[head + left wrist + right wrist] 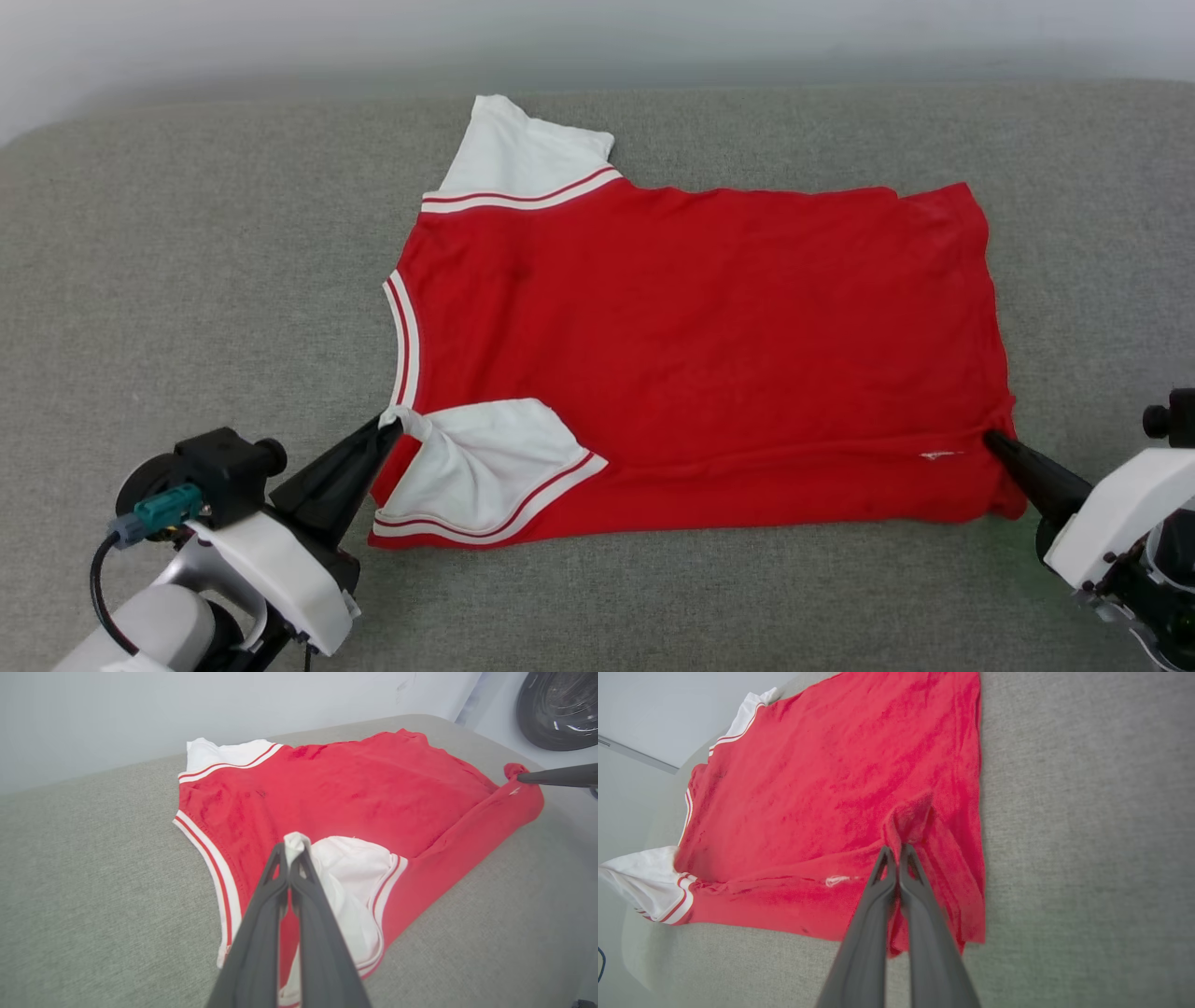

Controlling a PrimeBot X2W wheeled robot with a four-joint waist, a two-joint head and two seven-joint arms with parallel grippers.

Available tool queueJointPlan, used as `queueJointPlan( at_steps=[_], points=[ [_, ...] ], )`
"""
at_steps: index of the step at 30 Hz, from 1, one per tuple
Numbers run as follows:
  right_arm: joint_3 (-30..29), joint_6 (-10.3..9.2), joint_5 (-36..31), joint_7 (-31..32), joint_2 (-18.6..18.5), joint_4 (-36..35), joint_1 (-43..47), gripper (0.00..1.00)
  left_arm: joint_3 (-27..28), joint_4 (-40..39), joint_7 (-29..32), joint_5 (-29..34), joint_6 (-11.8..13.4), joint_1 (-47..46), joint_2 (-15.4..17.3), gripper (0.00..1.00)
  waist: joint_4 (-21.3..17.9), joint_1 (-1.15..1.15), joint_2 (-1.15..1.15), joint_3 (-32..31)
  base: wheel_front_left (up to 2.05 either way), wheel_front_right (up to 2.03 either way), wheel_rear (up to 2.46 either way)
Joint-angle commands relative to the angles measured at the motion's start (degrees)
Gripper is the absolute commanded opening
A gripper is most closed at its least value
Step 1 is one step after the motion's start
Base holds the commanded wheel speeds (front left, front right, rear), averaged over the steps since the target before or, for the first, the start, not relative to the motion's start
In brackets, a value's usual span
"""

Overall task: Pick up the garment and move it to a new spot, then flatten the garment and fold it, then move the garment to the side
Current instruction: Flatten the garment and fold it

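Observation:
The garment point(691, 345), a red T-shirt with white sleeves and striped trim, lies spread on the grey cushion, collar to the left. Its near edge is turned over onto the body in a long fold, with the near white sleeve point(485, 462) lying on top. My left gripper point(392, 425) is shut on the tip of that sleeve, which pokes up between the fingers point(293, 851). My right gripper point(991, 437) is shut on a pinch of red cloth at the hem's near corner point(896, 848). The lettering is hidden.
The grey fabric surface point(187, 280) stretches wide to the left, right and front of the shirt. A pale wall point(597, 37) rises behind it. A dark round washer door point(558, 709) shows at the top right of the left wrist view.

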Motion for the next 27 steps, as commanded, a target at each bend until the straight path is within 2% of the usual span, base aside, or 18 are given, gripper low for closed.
queueJointPlan(
  at_steps=[1,15,25,26,27],
  points=[
    [-0.15,-0.04,-0.59,0.35,0.53,0.16,-1.18,0.00,-0.03,0.56,-0.01,0.05,-0.15,-0.99,-0.09,0.00,-0.15,-0.01,0.00,1.28,0.00,0.00,0.00],
    [-1.84,-0.05,-4.94,2.83,3.34,3.74,-6.33,0.00,-3.37,8.60,-0.93,-0.94,-1.40,-10.06,-1.46,0.00,0.21,-0.01,0.00,4.25,0.00,0.00,0.00],
    [-2.05,-0.05,-7.50,2.18,4.33,6.31,-8.08,0.00,-5.73,16.04,-2.49,-1.59,-1.01,-13.80,-4.67,0.00,0.29,-0.01,0.00,4.72,0.00,0.00,0.00],
    [-2.01,-0.05,-7.86,1.76,4.44,6.61,-8.20,0.89,-5.65,17.34,-2.49,-1.58,-0.56,-14.00,-5.10,1.00,0.26,-0.01,0.00,4.58,0.00,0.00,0.00],
    [-1.63,-0.04,-8.04,1.44,4.60,6.70,-8.32,1.00,-5.86,18.42,-2.45,-1.29,-0.19,-14.11,-5.45,1.00,0.22,-0.01,0.00,4.35,0.00,0.00,0.00]
  ],
)
